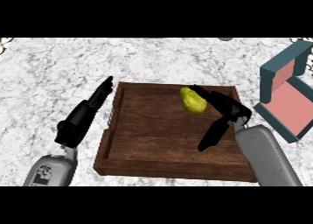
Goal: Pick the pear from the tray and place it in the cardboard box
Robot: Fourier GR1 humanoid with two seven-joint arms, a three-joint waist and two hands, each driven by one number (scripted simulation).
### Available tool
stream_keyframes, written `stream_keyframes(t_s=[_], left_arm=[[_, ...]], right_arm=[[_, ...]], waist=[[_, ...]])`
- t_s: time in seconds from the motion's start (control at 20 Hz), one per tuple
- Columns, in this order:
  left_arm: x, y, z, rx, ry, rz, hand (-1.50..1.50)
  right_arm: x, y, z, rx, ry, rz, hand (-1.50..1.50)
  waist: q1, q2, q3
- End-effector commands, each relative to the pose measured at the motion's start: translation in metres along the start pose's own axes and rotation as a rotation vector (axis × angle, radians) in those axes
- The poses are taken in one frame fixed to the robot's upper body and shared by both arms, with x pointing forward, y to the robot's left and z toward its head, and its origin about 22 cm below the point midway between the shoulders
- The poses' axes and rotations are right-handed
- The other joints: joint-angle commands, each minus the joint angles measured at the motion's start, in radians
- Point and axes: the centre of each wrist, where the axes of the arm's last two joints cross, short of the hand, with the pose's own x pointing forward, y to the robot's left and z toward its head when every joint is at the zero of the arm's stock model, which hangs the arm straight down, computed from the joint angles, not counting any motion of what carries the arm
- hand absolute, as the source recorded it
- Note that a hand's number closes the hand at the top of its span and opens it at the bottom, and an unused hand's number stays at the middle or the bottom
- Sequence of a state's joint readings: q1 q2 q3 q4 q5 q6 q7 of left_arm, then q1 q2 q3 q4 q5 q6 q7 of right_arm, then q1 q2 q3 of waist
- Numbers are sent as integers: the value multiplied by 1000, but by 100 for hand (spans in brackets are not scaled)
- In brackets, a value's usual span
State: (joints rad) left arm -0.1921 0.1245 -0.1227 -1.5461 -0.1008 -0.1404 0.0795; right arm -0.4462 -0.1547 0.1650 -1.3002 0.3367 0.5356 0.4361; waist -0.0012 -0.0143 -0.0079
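Presumably light yet slippery, the pear point(193, 101) by the tray's point(159, 140) far edge wanted the open right hand point(231, 110) about its middle.

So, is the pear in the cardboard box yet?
No, the pear lies in the wooden tray beside the right hand, while the cardboard box sits apart at the right.
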Motion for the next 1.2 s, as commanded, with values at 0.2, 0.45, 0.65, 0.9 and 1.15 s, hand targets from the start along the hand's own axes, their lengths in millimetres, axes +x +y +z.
stream_keyframes(t_s=[0.2,0.45,0.65,0.9,1.15], left_arm=[[10,-2,8,13,18,28,0],[6,-20,-5,-5,15,-12,0],[11,1,0,11,1,10,0],[-4,11,11,55,61,10,0],[-11,11,21,84,59,17,0]], right_arm=[[-16,5,-8,51,18,19,150],[-15,22,-18,1,-12,62,150],[-54,3,19,-55,-110,207,150],[-38,-42,83,-31,-377,689,150],[-70,-80,147,-213,-570,886,150]], waist=[[9,14,8],[5,16,8],[-5,13,8],[-76,-19,11],[-101,-8,15]])
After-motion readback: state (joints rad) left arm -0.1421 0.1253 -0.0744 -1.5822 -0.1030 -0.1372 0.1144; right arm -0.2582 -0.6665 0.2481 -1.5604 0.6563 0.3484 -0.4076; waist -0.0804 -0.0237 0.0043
